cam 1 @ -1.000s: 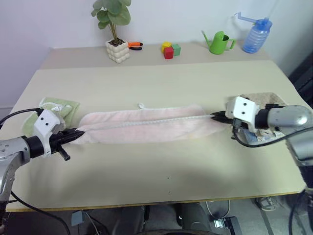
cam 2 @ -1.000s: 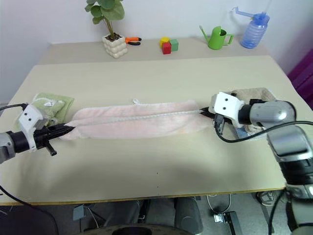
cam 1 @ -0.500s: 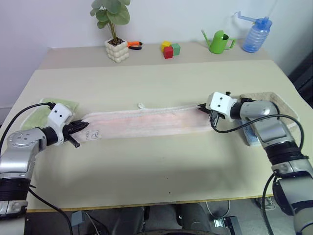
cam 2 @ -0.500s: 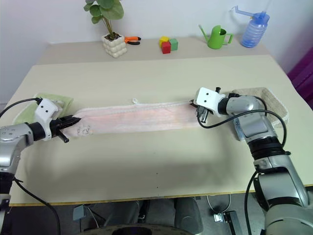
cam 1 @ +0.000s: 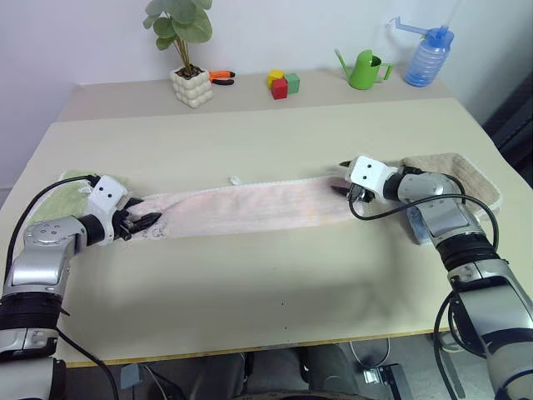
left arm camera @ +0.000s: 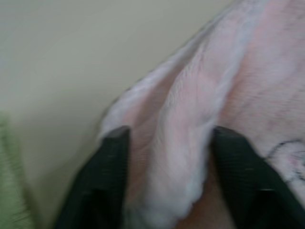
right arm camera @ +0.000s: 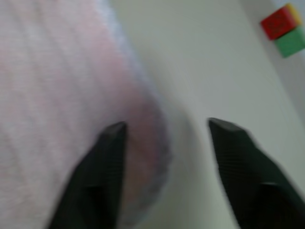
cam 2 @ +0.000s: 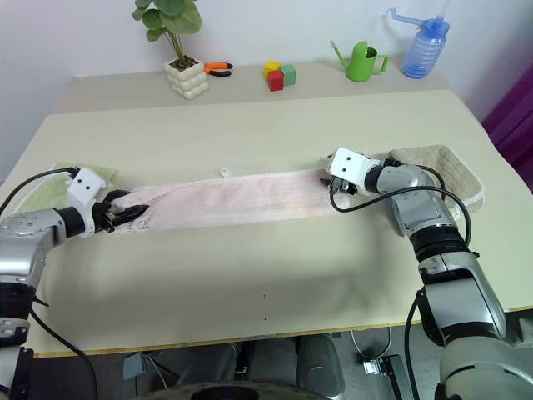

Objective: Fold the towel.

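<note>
Jaws of your left gripper (left arm camera: 167,143) stand spread with a bunched edge of the pale pink terry towel (cam 1: 250,208) lying between them; jaws of your right gripper (right arm camera: 164,138) are spread too, one finger on the towel's end, the other over bare beige table (cam 1: 275,283); the towel lies flat as a long band across the table's middle, left gripper at nine o'clock, right at three o'clock.
</note>
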